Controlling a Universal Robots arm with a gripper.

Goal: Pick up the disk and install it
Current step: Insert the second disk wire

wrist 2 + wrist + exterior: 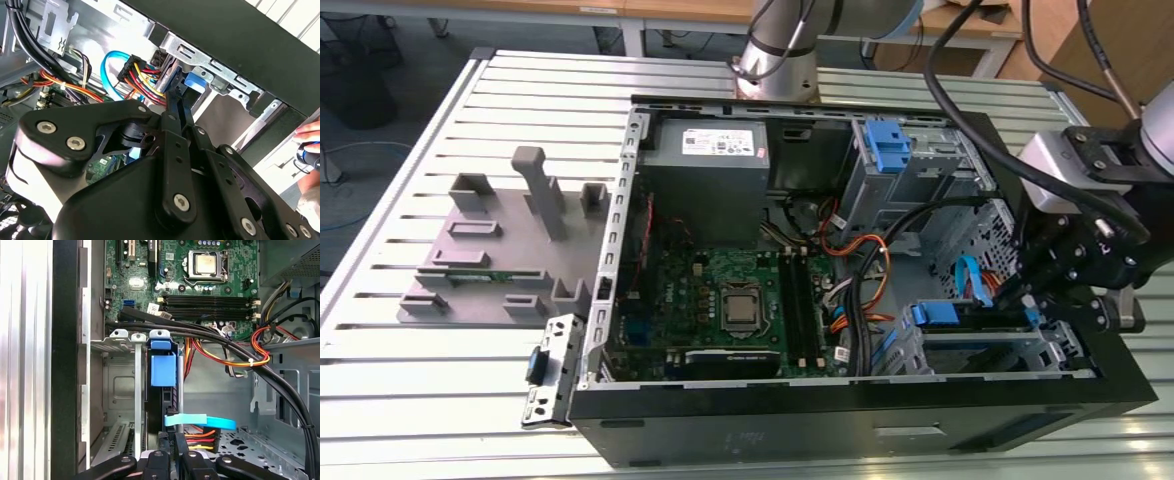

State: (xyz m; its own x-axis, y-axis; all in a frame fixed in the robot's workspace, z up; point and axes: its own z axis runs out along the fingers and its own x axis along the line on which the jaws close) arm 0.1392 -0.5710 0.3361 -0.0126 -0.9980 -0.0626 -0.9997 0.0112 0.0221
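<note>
I'm over a slatted aluminium table (454, 400). Directly on it: open black PC case (854, 420), grey fixture block with slots and upright posts (500, 250) toward the exterior view's left, and a metal bracket strip (547, 372) lying just beside the case.

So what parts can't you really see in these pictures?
- The disk: in the first wrist view it stands edge-on in its bay, so its label face is hidden.
- The gripper: in the first wrist view its fingertips blend into the dark disk, so its grip is unclear.
- A hand: in the second wrist view it is cut off by the picture's edge.
</note>
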